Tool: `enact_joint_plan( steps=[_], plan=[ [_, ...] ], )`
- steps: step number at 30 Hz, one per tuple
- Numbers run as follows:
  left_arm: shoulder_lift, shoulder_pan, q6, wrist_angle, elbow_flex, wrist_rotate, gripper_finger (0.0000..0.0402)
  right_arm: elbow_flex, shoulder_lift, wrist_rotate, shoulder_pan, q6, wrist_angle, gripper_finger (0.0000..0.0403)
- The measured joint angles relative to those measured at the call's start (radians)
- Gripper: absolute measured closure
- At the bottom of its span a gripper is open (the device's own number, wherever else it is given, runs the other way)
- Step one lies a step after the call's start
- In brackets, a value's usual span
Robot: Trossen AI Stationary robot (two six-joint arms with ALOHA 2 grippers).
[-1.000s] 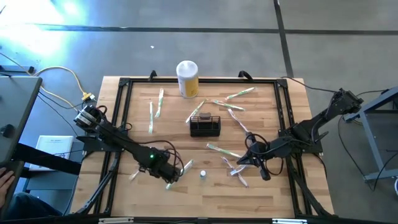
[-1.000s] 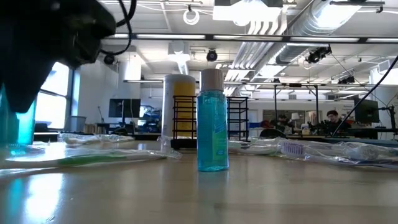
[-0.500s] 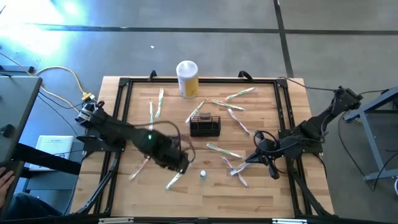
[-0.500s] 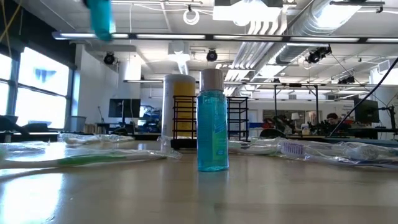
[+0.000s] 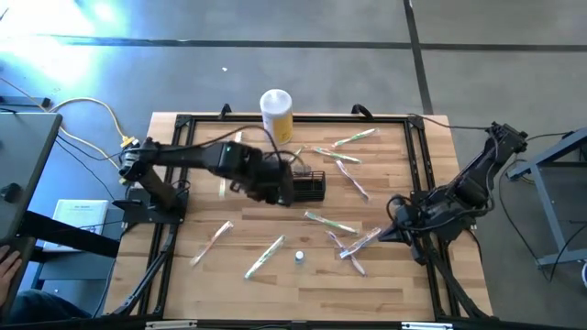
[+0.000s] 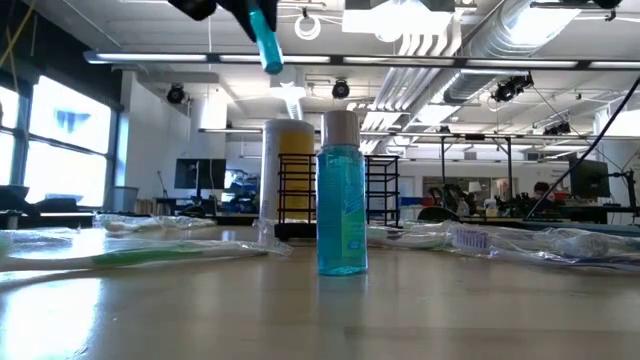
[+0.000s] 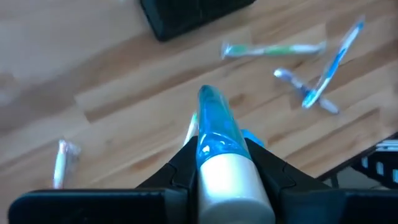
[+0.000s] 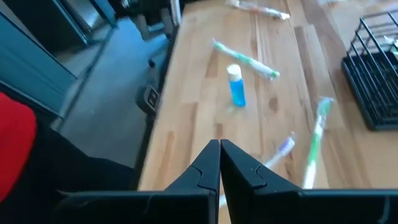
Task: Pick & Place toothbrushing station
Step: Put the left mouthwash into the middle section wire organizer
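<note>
Our left gripper (image 5: 280, 188), clamped on a blue bottle (image 7: 214, 134), has swung from the table's near edge to the mesh caddy (image 5: 307, 186) mid-table for a drop-in, while the right gripper (image 8: 219, 163) waits pinched together.

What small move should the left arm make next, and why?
Probably lower and release into the black mesh basket: the left gripper grips a blue bottle, raised beside the basket. The right gripper waits shut at the table's right side.
</note>
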Motion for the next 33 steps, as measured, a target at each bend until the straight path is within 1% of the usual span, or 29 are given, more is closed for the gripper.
enact_joint_plan(
  steps=[2, 4, 6, 8, 10, 12, 15, 16, 17, 19, 21, 23, 25, 27, 29, 31, 33],
  plan=[
    [0.015, 0.035, 0.045, 0.027, 0.021, 0.022, 0.0320, 0.000, 0.001, 0.003, 0.000, 0.000, -0.024, 0.0399],
    [0.037, 0.070, 0.105, 0.011, 0.039, 0.040, 0.0320, 0.000, 0.000, 0.022, -0.004, 0.000, -0.038, 0.0399],
    [0.064, 0.103, 0.155, 0.035, 0.072, 0.051, 0.0320, 0.000, -0.003, 0.058, -0.005, 0.001, -0.046, 0.0399],
    [0.088, 0.137, 0.206, -0.001, 0.089, 0.053, 0.0320, 0.000, -0.012, 0.079, -0.006, 0.001, -0.047, 0.0399],
    [0.124, 0.167, 0.252, 0.043, 0.125, 0.070, 0.0320, 0.000, -0.036, 0.102, -0.009, -0.002, -0.060, 0.0399],
    [0.156, 0.199, 0.302, 0.007, 0.146, 0.074, 0.0320, 0.000, -0.051, 0.134, -0.019, -0.004, -0.077, 0.0399],
    [0.205, 0.230, 0.348, 0.048, 0.190, 0.095, 0.0320, 0.000, -0.069, 0.166, -0.032, 0.015, -0.116, 0.0399],
    [0.218, 0.238, 0.364, 0.013, 0.196, 0.103, 0.0320, -0.001, -0.071, 0.170, -0.035, 0.018, -0.125, 0.0399],
    [0.240, 0.241, 0.374, -0.002, 0.205, 0.108, 0.0320, 0.000, -0.074, 0.175, -0.037, 0.019, -0.129, 0.0399],
    [0.260, 0.253, 0.388, 0.025, 0.220, 0.120, 0.0320, 0.000, -0.074, 0.179, -0.041, 0.018, -0.144, 0.0399],
    [0.288, 0.260, 0.400, -0.033, 0.218, 0.123, 0.0320, 0.000, -0.073, 0.180, -0.052, 0.018, -0.150, 0.0399],
    [0.304, 0.262, 0.408, -0.007, 0.219, 0.126, 0.0320, 0.000, -0.073, 0.185, -0.065, 0.016, -0.163, 0.0399],
    [0.325, 0.261, 0.409, -0.042, 0.216, 0.126, 0.0320, 0.000, -0.073, 0.195, -0.077, 0.016, -0.177, 0.0399],
    [0.342, 0.258, 0.411, 0.022, 0.219, 0.135, 0.0320, 0.000, -0.072, 0.203, -0.086, 0.015, -0.193, 0.0399],
    [0.360, 0.255, 0.416, -0.008, 0.216, 0.137, 0.0320, 0.000, -0.073, 0.203, -0.095, 0.015, -0.198, 0.0399],
    [0.372, 0.252, 0.417, 0.033, 0.218, 0.136, 0.0320, 0.000, -0.073, 0.202, -0.104, 0.015, -0.209, 0.0399],
    [0.376, 0.253, 0.421, 0.008, 0.216, 0.132, 0.0320, 0.000, -0.073, 0.202, -0.110, 0.010, -0.213, 0.0399]
  ],
)
